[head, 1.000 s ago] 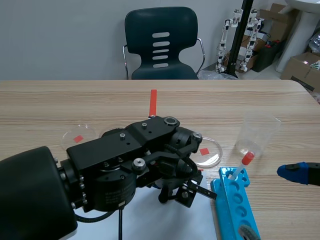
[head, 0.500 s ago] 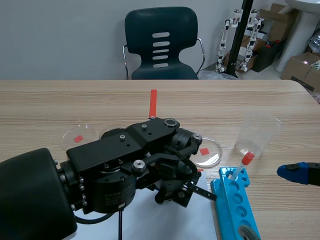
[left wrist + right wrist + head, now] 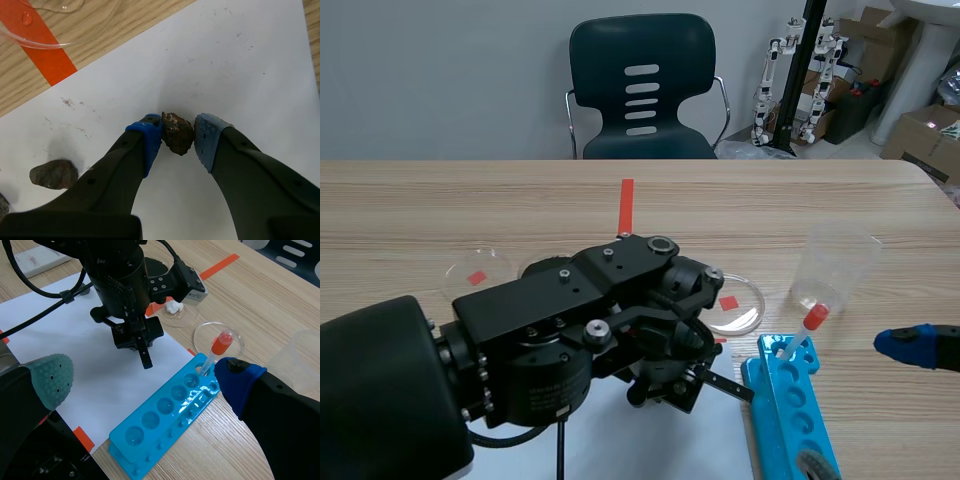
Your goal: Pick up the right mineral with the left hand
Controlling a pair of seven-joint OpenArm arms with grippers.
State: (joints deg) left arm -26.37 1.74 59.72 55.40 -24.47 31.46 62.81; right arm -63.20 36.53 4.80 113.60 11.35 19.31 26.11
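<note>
Over the white paper on the worktop, the left claw hung low in the scene view. Left wrist view: its pads clamped the mineral, which lay on the paper. Right wrist view: the right claw stood apart, at the paper's edge.

Here's the left arm: matte black all over, with blocky flat-sided housings that run into one fat, rounded segment at the near end. Silver screw heads dot the casing, and a black cable trails out beneath it. The left gripper has two thick black fingers, each capped by a blue dotted pad. The right gripper is built the same heavy black way, but its pads don't match: one is grey-green, the other blue.
</note>
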